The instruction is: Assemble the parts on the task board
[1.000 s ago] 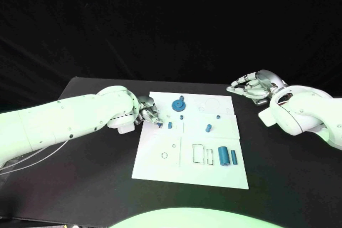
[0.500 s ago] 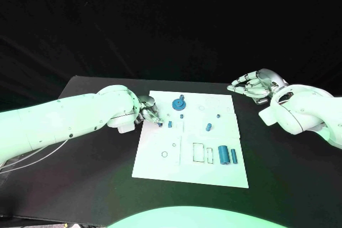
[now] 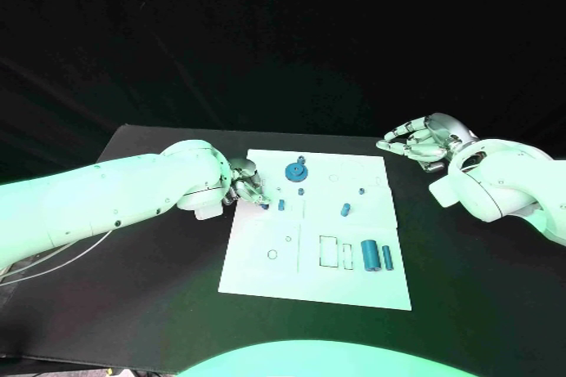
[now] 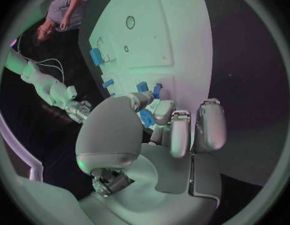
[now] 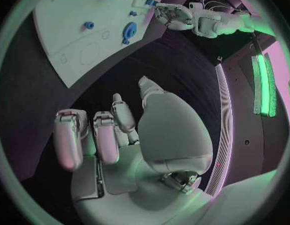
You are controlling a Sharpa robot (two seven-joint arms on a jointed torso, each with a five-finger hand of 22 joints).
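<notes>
Head view: task board mid-table, left hand at its left edge, fingers curled over a small blue part; bare black table all round.

Left wrist view: that part between thumb and fingertips (no readable writing).

Right wrist view: right hand off the board's corner, curled, empty.

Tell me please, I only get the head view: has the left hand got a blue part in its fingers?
Observer: The left wrist view shows a blue part right between the left hand's thumb and fingertips. I cannot tell whether it is gripped.
Operator: Is the other hand holding something?
Observer: No. The right wrist view shows the right hand's palm bare, its thumb apart from its fingers, over the black table beside the board.
</notes>
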